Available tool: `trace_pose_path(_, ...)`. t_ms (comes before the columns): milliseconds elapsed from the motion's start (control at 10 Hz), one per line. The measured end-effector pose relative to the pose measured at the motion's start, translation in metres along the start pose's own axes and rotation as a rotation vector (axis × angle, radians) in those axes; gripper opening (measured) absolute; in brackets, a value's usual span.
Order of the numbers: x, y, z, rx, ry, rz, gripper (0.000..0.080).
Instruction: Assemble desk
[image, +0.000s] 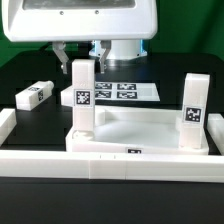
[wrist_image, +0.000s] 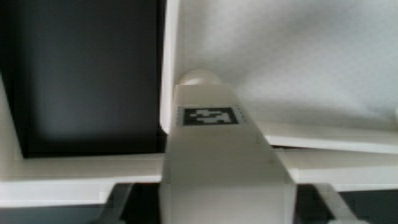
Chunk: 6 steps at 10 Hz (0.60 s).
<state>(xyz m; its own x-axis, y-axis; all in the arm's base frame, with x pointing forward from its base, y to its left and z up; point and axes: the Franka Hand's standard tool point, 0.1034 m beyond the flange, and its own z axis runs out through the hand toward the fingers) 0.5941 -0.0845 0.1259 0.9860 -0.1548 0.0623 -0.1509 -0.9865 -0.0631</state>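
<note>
The white desk top (image: 140, 125) lies flat in the middle of the table. A white leg (image: 82, 95) stands upright at its corner on the exterior view's left. A second leg (image: 195, 105) stands at the corner on the right. My gripper (image: 80, 56) is over the left leg, a finger on each side of its top. In the wrist view the tagged leg (wrist_image: 222, 150) fills the space between my dark fingers (wrist_image: 135, 200), which touch its sides. The gripper (wrist_image: 228, 208) is shut on it, with the desk top (wrist_image: 294, 60) beneath.
A third loose leg (image: 35, 95) lies on the black table at the exterior view's left. The marker board (image: 120, 90) lies behind the desk top. The long white border rail (image: 110, 165) runs along the front and turns back at the left (image: 5, 125).
</note>
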Motion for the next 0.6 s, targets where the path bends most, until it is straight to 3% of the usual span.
trace_pose_path(300, 0.0013, 0.0015, 0.0006, 0.035, 0.018, 0.281, 0.029)
trace_pose_path(600, 0.0022, -0.0022, 0.0013, 0.047, 0.012, 0.554, 0.029)
